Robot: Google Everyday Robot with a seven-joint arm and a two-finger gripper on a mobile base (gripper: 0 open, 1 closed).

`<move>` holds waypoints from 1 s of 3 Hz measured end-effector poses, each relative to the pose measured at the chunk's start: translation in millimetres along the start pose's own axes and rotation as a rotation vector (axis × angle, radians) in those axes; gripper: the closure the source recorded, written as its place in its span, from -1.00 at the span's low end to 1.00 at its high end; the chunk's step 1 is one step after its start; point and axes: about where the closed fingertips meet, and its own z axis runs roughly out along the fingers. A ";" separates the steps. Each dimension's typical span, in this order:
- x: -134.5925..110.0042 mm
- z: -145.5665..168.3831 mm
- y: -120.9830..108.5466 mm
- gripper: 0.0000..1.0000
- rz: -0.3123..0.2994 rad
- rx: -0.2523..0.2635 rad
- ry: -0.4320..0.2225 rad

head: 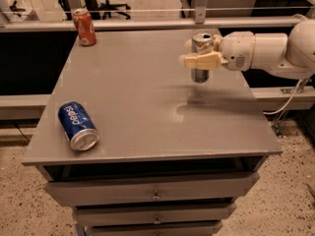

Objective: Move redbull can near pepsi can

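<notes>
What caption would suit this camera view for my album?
Gripper grips the redbull can at the table's far right; pepsi can lies front-left.
</notes>
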 end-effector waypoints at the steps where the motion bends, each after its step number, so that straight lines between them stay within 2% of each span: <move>1: -0.4 4.0 2.1 1.00 -0.001 -0.006 -0.005; 2: -7.3 60.3 32.9 1.00 -0.015 -0.095 -0.082; 3: -13.0 141.4 87.7 1.00 0.000 -0.246 -0.159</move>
